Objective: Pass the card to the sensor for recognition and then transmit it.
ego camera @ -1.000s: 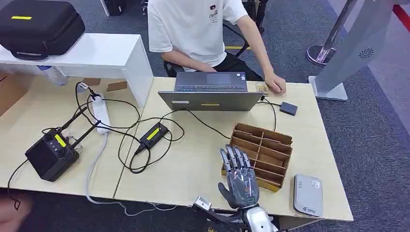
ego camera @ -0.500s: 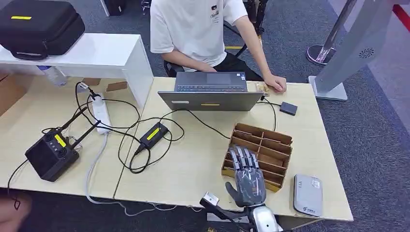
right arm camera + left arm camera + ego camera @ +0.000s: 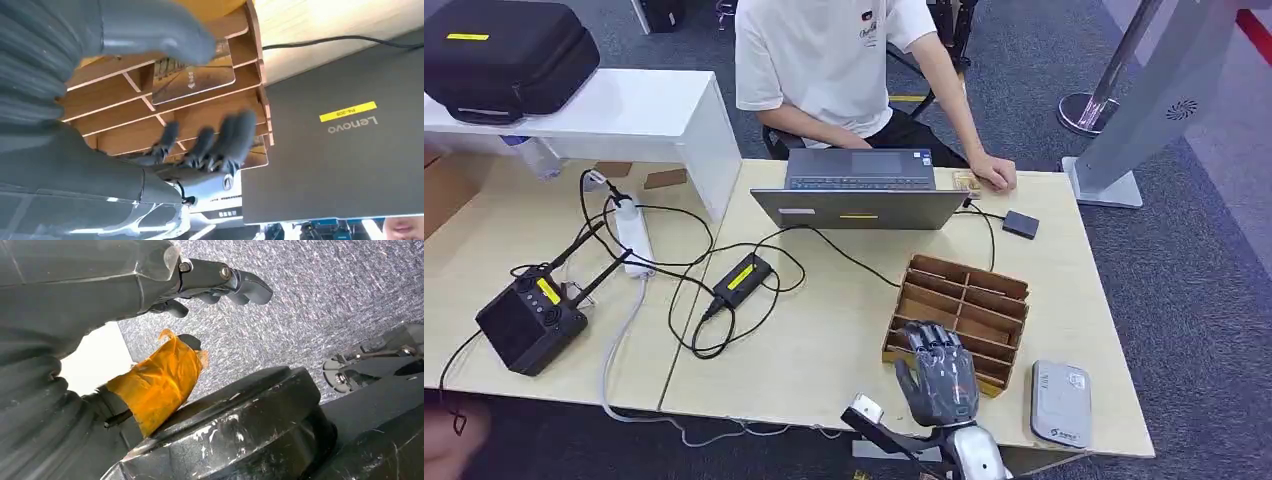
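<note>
1. Hovering over the near left part of the wooden rack (image 3: 964,318), the right hand (image 3: 938,378) has its fingers (image 3: 235,134) curled downward toward the compartments; nothing is seen in its grasp, and I cannot tell whether the fingertips touch the wood.
2. Card (image 3: 194,79): thin, rectangular, pale brownish with small print along one edge. It lies flat-tilted in one compartment of the rack, between two dividers, just beside the thumb (image 3: 150,30) in the right wrist view. Thumb is blurred; contact with the card cannot be told.
3. Rack: light-brown wood, two columns of slanted slots, standing on the pale surface (image 3: 824,340) near its front edge.
4. Sensor (image 3: 1061,402): flat grey pad with rounded corners and a small label, lying on the surface just right of the rack.
5. Laptop (image 3: 862,190): grey, lid with a yellow sticker, behind the rack; a black cable (image 3: 844,250) runs from it across the surface.
6. Person in a white shirt (image 3: 824,55) sits behind the laptop, one hand resting on the surface's far edge.
7. Left hand (image 3: 150,300): hangs over grey carpet (image 3: 325,300), fingers loosely bent, holding nothing; orange tape (image 3: 157,380) wraps the thumb.
</note>
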